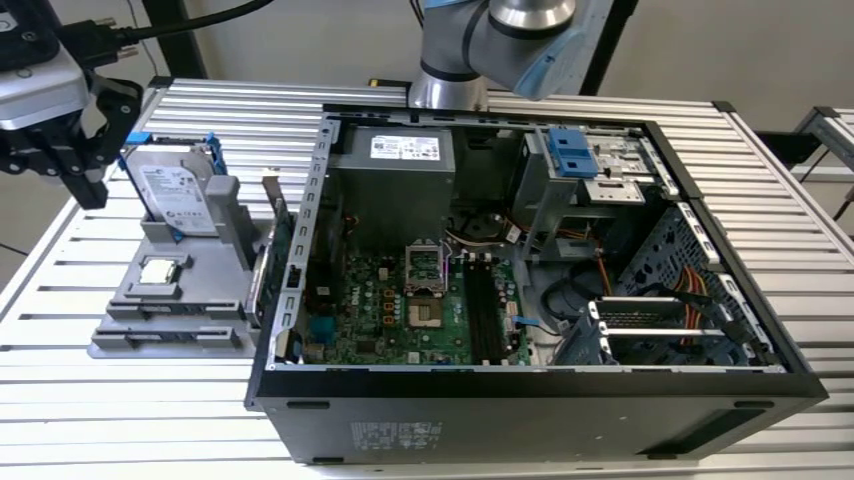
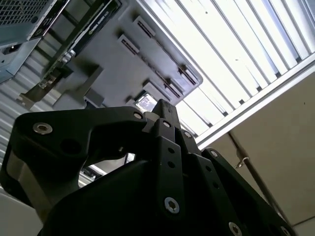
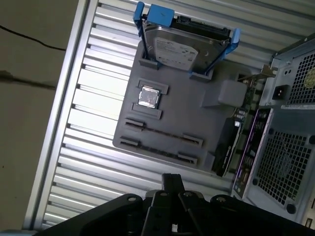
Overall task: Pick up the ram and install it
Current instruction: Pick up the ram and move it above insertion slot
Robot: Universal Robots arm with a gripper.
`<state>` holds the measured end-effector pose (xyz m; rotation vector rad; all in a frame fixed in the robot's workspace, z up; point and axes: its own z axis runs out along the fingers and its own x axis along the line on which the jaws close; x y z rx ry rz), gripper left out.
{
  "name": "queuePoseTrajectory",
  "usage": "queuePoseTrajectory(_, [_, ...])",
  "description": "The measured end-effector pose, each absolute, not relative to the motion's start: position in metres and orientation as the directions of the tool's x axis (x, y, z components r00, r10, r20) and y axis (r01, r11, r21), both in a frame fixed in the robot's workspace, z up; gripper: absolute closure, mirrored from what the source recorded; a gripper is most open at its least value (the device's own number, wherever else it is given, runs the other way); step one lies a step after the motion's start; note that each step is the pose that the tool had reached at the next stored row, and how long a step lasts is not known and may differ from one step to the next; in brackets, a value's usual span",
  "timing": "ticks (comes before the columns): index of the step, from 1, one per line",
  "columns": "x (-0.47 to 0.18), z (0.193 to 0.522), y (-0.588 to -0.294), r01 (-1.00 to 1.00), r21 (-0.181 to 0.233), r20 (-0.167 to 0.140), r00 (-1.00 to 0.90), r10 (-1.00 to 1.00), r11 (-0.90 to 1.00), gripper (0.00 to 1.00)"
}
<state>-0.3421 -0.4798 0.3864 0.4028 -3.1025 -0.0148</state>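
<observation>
At the exterior view's left, a grey moulded fixture (image 1: 174,348) on the ribbed aluminium table (image 1: 134,420) carries a silver hard drive (image 1: 174,195) upright in a blue frame and a small square processor chip (image 1: 159,270) in a recess. The first wrist view adds the ram (image 3: 162,132), a thin dark strip on edge between paired clips beside that chip. The black gripper (image 1: 90,195) hangs beside the drive, fingertips together, empty, clear of the ram. The open black-walled case (image 1: 534,410) holds a green motherboard (image 1: 387,310).
</observation>
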Motion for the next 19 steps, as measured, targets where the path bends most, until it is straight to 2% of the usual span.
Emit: queuePoseTrajectory(19, [-0.3422,0.3864,-0.4798,-0.369,0.008,0.012,-0.929,-0.369,0.930,1.00])
